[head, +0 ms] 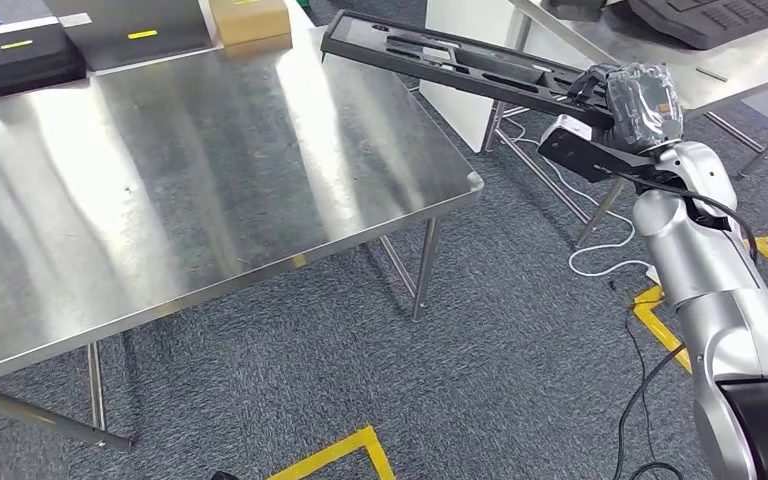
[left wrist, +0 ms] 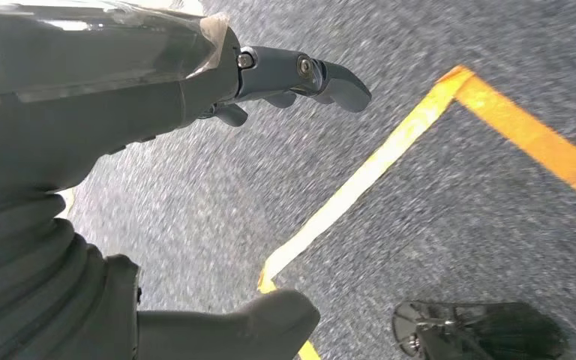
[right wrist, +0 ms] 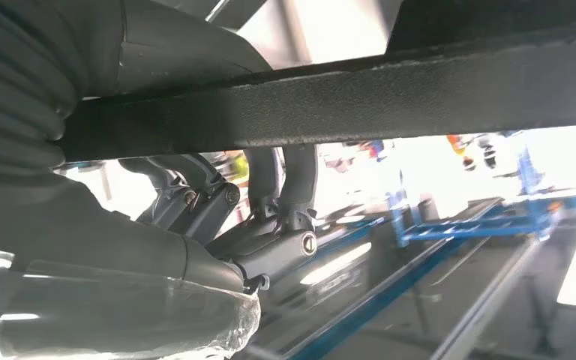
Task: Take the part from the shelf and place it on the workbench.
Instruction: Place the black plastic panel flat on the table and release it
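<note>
The part (head: 440, 57) is a long flat black plastic panel with slots cut through it. My right hand (head: 632, 100) grips its near end and holds it in the air, tilted, with the far end above the right back corner of the steel workbench (head: 210, 170). In the right wrist view the fingers (right wrist: 281, 217) curl up around the part's dark edge (right wrist: 420, 101). In the left wrist view my left hand (left wrist: 195, 82) hangs over the grey carpet, fingers apart, holding nothing.
A black case (head: 22, 57) and a cardboard box (head: 250, 18) stand at the back of the workbench. A second table (head: 740, 55) carrying a dark part is to the right. Cables (head: 600, 255) and yellow floor tape (head: 340, 455) lie on the carpet.
</note>
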